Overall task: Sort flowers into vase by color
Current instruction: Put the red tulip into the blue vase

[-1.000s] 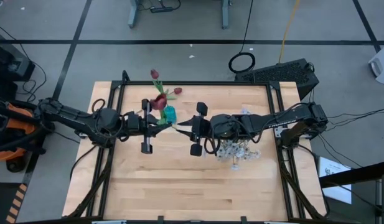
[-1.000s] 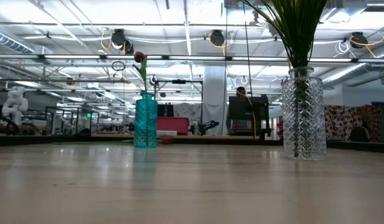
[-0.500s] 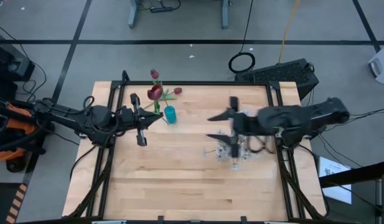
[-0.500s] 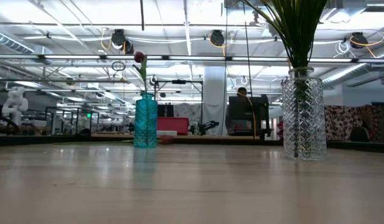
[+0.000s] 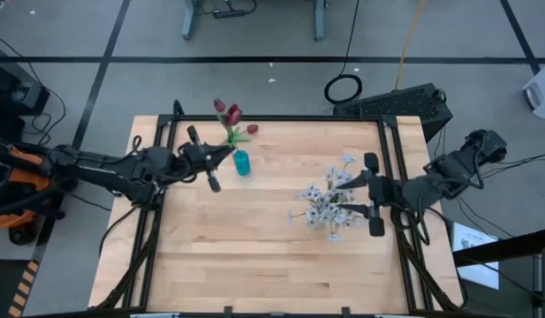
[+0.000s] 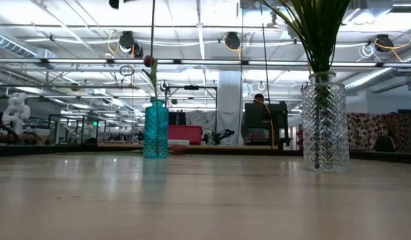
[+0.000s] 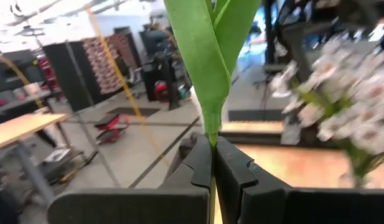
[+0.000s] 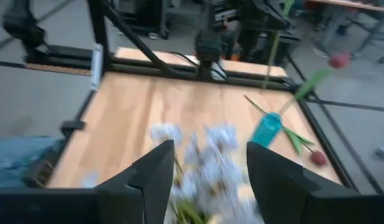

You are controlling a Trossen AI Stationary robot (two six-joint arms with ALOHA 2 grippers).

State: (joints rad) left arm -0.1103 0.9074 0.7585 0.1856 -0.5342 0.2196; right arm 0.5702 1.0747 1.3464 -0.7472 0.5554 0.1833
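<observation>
Left gripper (image 5: pixel 204 157): reaching toward the teal vase (image 5: pixel 241 162), fingers pinching a green-leaved flower stem (image 7: pixel 207 56).
Right gripper (image 5: pixel 371 195): hovering beside the white blossoms (image 5: pixel 329 201), fingers spread wide.
Vases: two, the other being the clear vase (image 6: pixel 324 123).

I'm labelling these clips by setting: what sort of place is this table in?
Probably a robotics lab or workshop hall. The pale wooden table in a black metal frame stands on a bare grey floor with loose cables, and the low view shows open ceiling pipes and strip lights above further workbenches.
</observation>
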